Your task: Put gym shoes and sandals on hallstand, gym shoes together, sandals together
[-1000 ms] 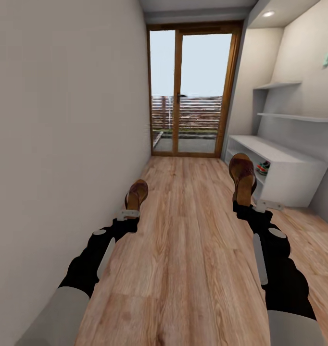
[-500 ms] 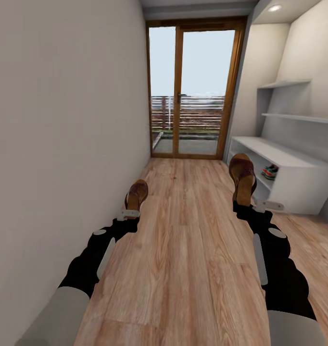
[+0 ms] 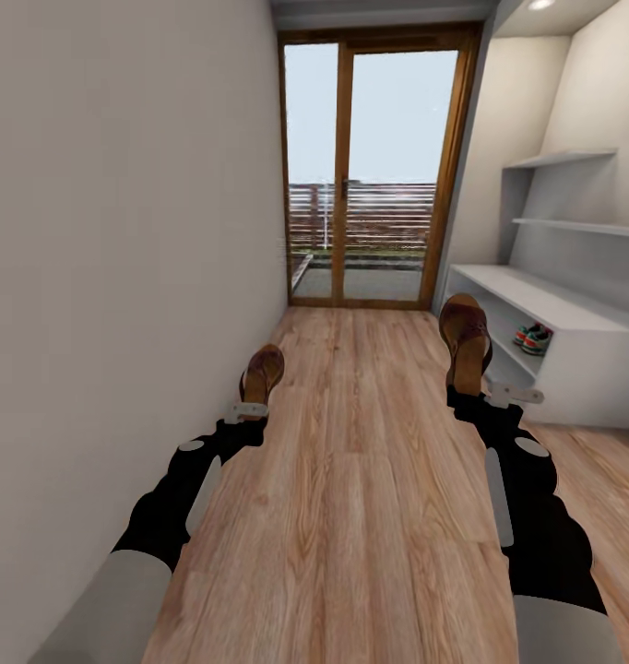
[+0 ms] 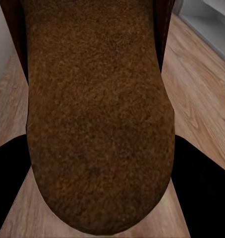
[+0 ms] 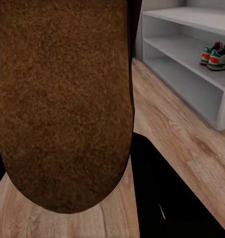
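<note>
Narrow corridor, wood-plank corridor floor (image 3: 370, 480), glass door (image 3: 374, 175) ahead. Left gripper (image 3: 250, 408) pinching one brown sandal (image 3: 262, 371), toe forward above the planks. Right gripper (image 3: 490, 398) clamped on the other sandal (image 3: 465, 339). Hallstand (image 3: 573, 318) at right, gym shoes (image 3: 534, 338) together on an open shelf.

My two arms are glossy black with angular shells, each bearing a long pale grey panel along the forearm, small grey round caps, light grey upper sleeves, and silvery-white wrist brackets.
</note>
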Controlling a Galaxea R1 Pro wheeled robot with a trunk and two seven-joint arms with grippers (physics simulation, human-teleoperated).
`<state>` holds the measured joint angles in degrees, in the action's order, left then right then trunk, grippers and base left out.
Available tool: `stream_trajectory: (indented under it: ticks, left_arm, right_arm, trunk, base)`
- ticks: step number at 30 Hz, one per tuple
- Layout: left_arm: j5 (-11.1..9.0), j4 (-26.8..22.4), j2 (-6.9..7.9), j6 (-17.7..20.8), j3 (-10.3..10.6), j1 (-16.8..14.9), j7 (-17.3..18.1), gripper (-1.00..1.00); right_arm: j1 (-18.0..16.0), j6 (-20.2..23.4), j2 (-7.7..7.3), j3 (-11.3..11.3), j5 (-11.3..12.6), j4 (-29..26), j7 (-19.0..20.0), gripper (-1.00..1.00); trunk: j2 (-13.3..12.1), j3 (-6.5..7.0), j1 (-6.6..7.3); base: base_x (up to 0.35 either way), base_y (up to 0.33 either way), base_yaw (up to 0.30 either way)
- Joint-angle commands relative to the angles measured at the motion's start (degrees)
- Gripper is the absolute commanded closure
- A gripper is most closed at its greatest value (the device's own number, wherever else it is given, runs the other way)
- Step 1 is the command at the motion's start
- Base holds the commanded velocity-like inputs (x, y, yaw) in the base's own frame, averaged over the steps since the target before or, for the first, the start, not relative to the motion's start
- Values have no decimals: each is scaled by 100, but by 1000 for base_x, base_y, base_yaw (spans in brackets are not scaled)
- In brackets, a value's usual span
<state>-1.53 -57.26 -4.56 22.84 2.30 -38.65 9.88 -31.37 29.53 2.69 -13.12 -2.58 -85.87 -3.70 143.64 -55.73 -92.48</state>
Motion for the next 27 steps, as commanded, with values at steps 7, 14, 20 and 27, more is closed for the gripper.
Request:
stream_trajectory:
  ticks: [7, 14, 20, 27]
  left_arm:
    - [-19, -8, -1, 36, -8, -3, 14, 100]
    - [-20, -10, -1, 35, -7, -3, 14, 100]
    - [-19, -8, -29, 31, -8, -3, 14, 100]
    - [-18, -6, -36, 28, -9, -3, 14, 100]
  right_arm:
    - [-3, 36, 4, 2, -6, -9, -8, 100]
    - [-6, 36, 4, 0, -6, -9, -8, 100]
    - [-5, 36, 4, 2, -6, -9, -8, 100]
    - [-4, 36, 4, 2, -6, -9, -8, 100]
  trunk:
    - [3, -6, -2]
    - [3, -6, -2]
    - [3, -6, -2]
    - [3, -6, -2]
  base:
    - [348, 0, 0]
    - [348, 0, 0]
    - [348, -3, 0]
    - [348, -81, 0]
